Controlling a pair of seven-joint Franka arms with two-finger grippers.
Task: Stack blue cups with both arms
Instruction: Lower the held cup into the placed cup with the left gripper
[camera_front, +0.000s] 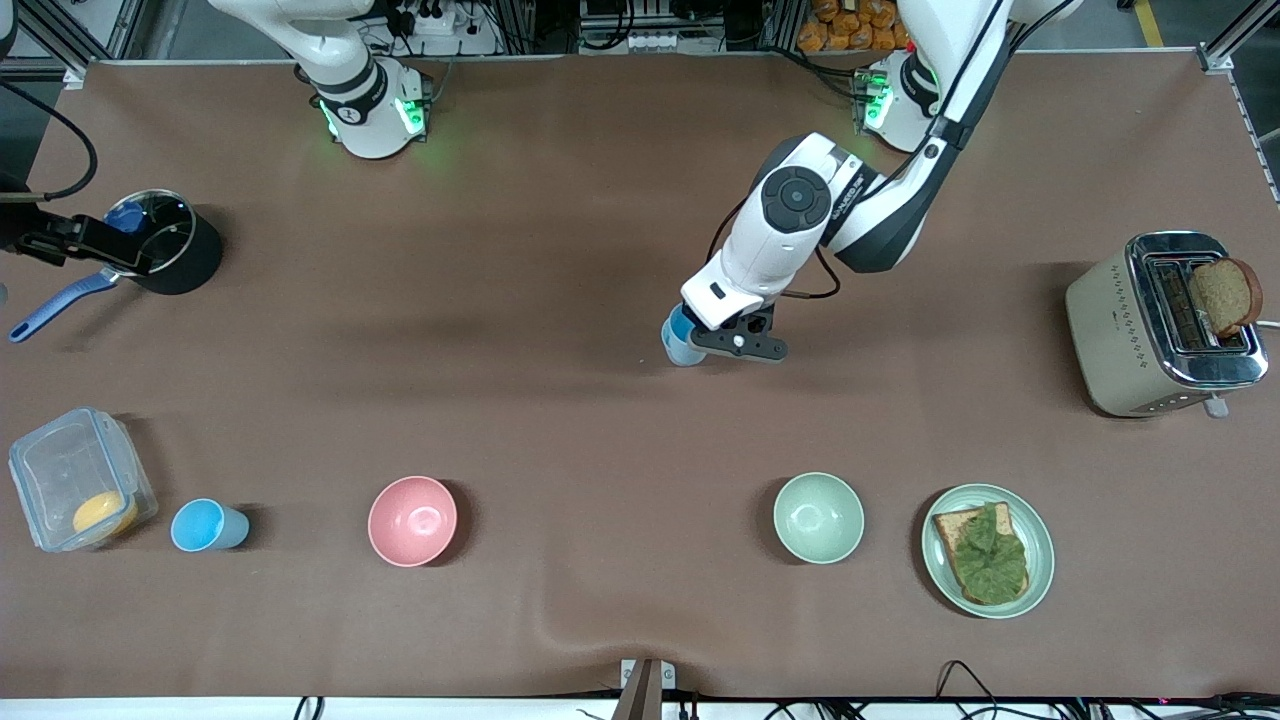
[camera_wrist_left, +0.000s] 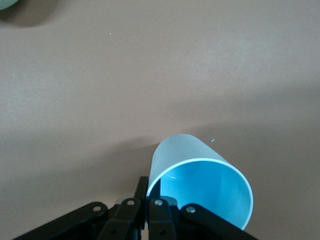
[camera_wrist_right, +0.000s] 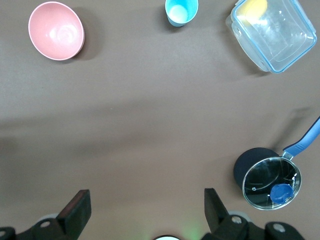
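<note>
The left arm reaches down over mid-table, its gripper (camera_wrist_left: 145, 205) pinching the rim of a blue cup (camera_front: 682, 340). The second cup (camera_front: 207, 525) stands between the clear box (camera_front: 75, 480) and pink bowl (camera_front: 412, 520). The right arm waits, its gripper (camera_wrist_right: 145, 212) spread wide above the table.

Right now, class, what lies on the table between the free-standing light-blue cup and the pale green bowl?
The round pink bowl lies between the light-blue cup and pale green bowl, shown in the front view.

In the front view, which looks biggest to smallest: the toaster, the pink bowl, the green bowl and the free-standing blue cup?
1. toaster
2. pink bowl and green bowl: these look alike, so no ranking between them
3. blue cup
</note>
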